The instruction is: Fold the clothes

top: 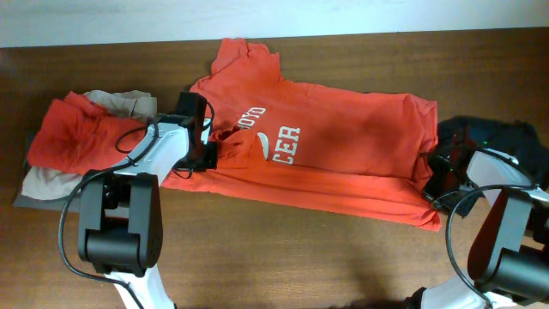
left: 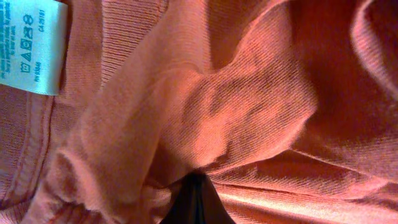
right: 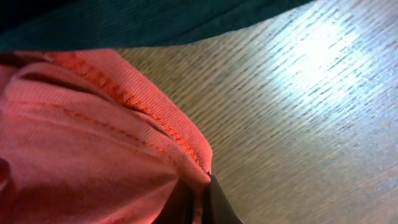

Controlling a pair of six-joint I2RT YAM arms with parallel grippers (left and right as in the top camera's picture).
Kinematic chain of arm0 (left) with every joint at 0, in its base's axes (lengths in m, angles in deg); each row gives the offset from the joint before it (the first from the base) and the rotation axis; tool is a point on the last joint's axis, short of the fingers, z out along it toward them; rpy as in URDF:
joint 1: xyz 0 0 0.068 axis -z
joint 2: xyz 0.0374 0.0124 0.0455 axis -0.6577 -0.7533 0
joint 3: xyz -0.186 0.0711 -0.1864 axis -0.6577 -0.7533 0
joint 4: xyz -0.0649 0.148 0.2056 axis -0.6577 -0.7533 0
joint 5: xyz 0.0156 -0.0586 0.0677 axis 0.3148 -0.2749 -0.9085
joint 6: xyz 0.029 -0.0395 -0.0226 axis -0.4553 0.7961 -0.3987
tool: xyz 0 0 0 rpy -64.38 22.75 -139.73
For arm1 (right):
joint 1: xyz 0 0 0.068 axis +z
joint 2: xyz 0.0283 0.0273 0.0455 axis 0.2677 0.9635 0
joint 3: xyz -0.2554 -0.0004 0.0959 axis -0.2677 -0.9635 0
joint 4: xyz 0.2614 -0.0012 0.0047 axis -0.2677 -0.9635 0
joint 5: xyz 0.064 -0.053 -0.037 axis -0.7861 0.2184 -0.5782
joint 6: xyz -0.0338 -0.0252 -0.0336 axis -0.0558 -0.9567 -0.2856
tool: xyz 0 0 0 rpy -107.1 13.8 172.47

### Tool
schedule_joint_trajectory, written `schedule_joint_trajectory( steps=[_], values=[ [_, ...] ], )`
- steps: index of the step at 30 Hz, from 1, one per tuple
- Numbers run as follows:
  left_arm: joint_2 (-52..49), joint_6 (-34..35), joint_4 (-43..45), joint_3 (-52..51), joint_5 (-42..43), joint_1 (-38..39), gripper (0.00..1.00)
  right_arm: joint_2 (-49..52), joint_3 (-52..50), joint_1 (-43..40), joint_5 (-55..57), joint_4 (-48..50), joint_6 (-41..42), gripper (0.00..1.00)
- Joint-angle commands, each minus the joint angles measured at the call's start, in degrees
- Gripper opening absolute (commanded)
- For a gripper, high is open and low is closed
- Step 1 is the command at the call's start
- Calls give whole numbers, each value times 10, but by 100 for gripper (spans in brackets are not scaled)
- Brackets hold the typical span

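The clothes here are chiefly an orange-red T-shirt (top: 343, 146) with white "CER" lettering, lying spread across the middle of the table. My left gripper (top: 213, 144) sits at its collar end, shut on a bunch of the shirt's fabric (left: 205, 112). In the left wrist view, cloth fills the frame around the dark fingertips (left: 196, 202), and the white neck label (left: 31, 43) shows at upper left. My right gripper (top: 433, 167) is at the shirt's right edge, shut on the stitched hem (right: 155, 118), which is pinched between its dark fingers (right: 221, 208).
A pile of other garments, one red (top: 73, 129) and one beige (top: 47, 182), lies at the far left. A dark garment (top: 489, 137) lies at the far right, close to the right arm. The brown wooden table (top: 300, 249) shows along the front.
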Motion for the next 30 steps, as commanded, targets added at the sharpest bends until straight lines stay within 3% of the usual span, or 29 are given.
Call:
schedule_joint_trajectory(
  steps=[1,7,10,12,14,18,20,22,26,30],
  values=[
    [-22,-3,-9,-6,-9,-7,0,5,-4,-16,45,0,16,18],
    [4,-3,-45,25,37,-7,3,-43,88,-15,-74,-46,-37,46],
    [35,-3,-78,54,37,-7,20,-68,136,-14,-107,-67,-38,59],
    [59,-3,-90,73,43,-7,33,-76,160,-14,-144,-62,-45,61],
    [79,-3,-88,84,47,-7,38,-76,168,-14,-172,-45,-52,59],
    [97,-3,-28,90,47,-7,38,-58,160,-12,-186,18,-52,53],
    [93,-15,25,90,59,-7,29,-38,160,-12,-189,47,-52,42],
    [82,-52,92,90,91,-7,23,-12,160,-10,-198,79,-52,37],
    [41,-88,207,90,125,-7,20,54,160,-10,-210,135,-52,27],
    [-13,-92,248,90,129,-6,18,109,160,-14,-179,150,-52,20]
  ],
)
